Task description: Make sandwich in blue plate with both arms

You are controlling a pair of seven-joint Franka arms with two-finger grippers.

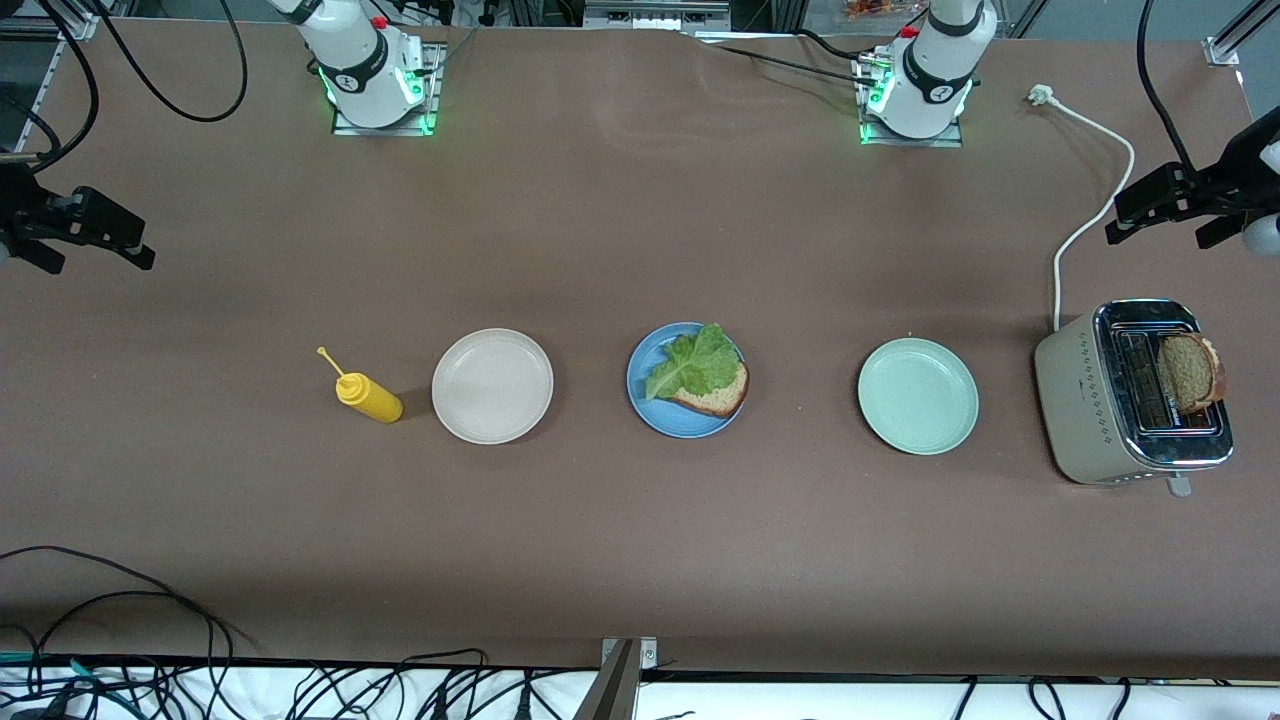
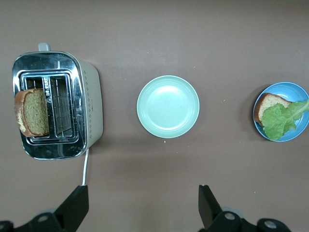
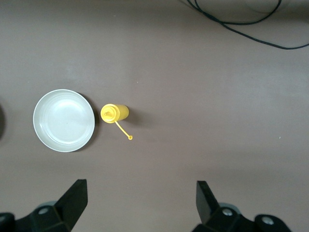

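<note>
My left hand (image 2: 140, 210) is up in the air w/ fingers spread wide, holding nothing. It hangs over bare counter (image 1: 640, 220) at the left arm's end, by the toaster (image 1: 1130, 395). In the left wrist view I see one black finger (image 2: 75, 205) on each side, w/ a big gap in between.

My right hand (image 3: 140, 208) is up high too, fingers wide apart, nothing in it. It hangs over the counter at the right arm's end and waits.

Looking out from my left hand: the toaster is close. A brown bread slice (image 1: 1190, 372) sticks up out of one slot, leaning a bit. Next along is the pale green plate (image 1: 918, 395), w/ nothing on it. Then the blue plate (image 1: 685, 380) in the middle. It has the other bread slice (image 1: 718, 395) lying flat, w/ the green lettuce leaf (image 1: 692, 362) on top.

Looking out from my right hand: the yellow bottle (image 3: 115, 113) sits just beside the beige plate (image 3: 63, 120).

So I think the sandwich is half made: bottom bread & lettuce are in. The top bread isn't on yet.

Next move, I guess: my left hand goes down over the toaster, pinches the bread by its top edge, lifts it straight up, then carries it to the blue plate & lays it flat on the lettuce. Need to grip soft so it doesn't crumble.
</note>
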